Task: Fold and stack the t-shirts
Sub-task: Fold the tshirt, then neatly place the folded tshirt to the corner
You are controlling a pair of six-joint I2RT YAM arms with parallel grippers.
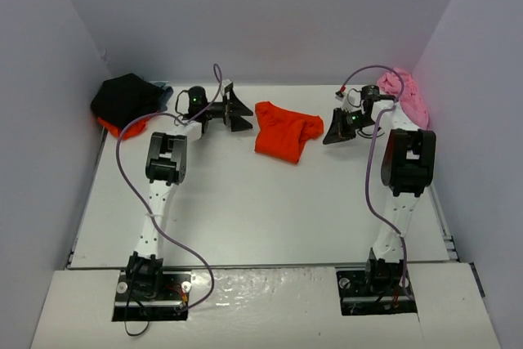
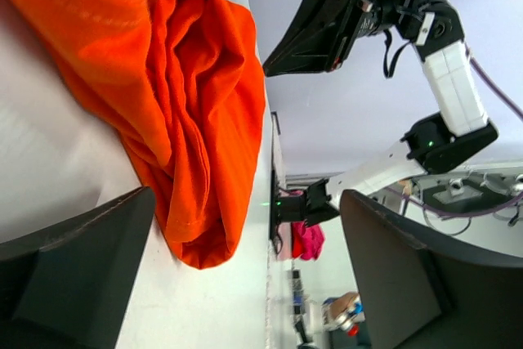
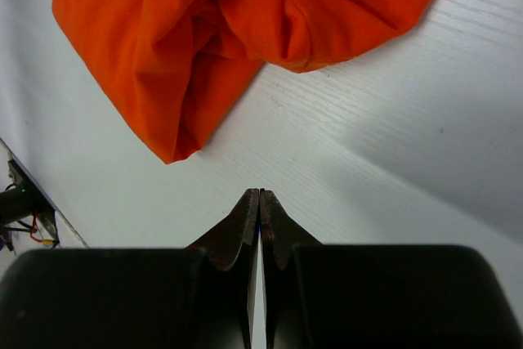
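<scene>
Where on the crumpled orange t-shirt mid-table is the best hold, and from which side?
Probably the left edge of the orange t-shirt, from the left with the open left gripper: that edge is bunched into raised folds facing it, easy to pinch.

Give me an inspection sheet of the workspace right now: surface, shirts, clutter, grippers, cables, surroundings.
Surface: white table.
Job's things: orange t-shirt crumpled at far centre; black t-shirt bunched in the far left corner over a second orange t-shirt; pink t-shirt heaped at the far right. None folded or stacked neatly.
Clutter: nothing seen.
Grippers: left gripper open, right gripper shut; each beside the central shirt, neither holding cloth.
Cables: purple cables loop along both arms.
Surroundings: plain pale walls on three sides.
</scene>
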